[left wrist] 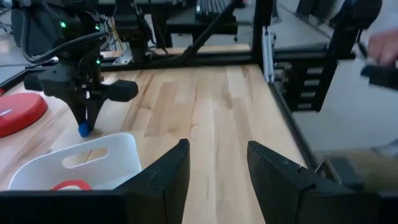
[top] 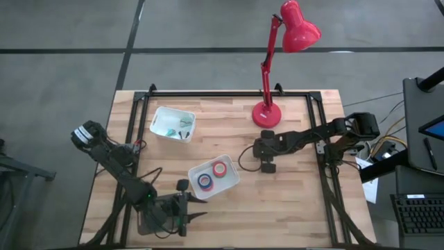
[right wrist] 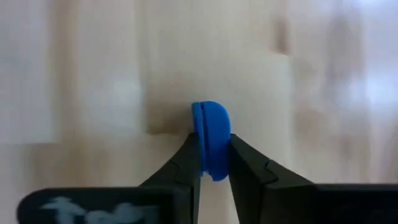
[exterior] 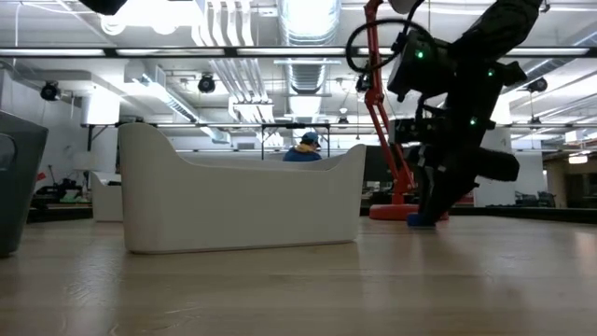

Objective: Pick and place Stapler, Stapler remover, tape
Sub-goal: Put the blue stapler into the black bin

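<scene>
1. The right gripper (right wrist: 214, 163) is clenched on a small blue piece (right wrist: 211, 138) — pinched edge-on between its two fingertips, at the wooden table (top: 291, 201).
2. This is just in front of the red lamp's base (top: 266, 113), right of the white tray (top: 214, 177).
3. That tray holds tape — a blue roll (top: 205, 181) and a red roll (top: 220, 169).
4. The left gripper (left wrist: 217, 167) waits at the table's near edge, fingers spread apart, holding nothing.
</scene>
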Robot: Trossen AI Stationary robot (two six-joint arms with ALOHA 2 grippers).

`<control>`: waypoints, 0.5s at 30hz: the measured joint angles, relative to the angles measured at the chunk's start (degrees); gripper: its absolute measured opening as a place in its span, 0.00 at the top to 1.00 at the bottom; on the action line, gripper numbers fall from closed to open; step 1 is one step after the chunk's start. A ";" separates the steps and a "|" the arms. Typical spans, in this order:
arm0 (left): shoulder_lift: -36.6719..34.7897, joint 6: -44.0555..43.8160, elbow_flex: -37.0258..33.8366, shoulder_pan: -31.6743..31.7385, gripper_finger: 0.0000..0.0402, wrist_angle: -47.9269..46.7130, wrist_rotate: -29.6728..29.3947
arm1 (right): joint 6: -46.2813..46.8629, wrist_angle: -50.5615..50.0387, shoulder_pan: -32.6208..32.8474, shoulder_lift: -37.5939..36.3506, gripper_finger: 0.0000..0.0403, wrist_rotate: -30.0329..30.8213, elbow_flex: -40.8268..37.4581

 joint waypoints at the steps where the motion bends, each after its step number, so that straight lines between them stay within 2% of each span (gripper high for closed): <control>1: 0.00 -0.03 0.00 0.02 0.59 1.02 -0.05 | 0.32 0.04 0.38 0.01 0.87 -1.07 0.33; 8: 0.00 -0.79 0.02 1.04 0.59 2.81 -0.14 | 4.41 -1.51 4.64 0.01 0.85 -1.11 3.69; 12: 0.00 -4.35 0.02 2.89 0.59 2.82 -0.59 | 6.28 -4.80 9.10 -0.06 0.85 4.50 6.94; 15: 0.00 -6.28 0.02 4.27 0.59 2.81 -0.59 | 6.45 -7.30 13.38 -0.06 0.86 11.65 9.86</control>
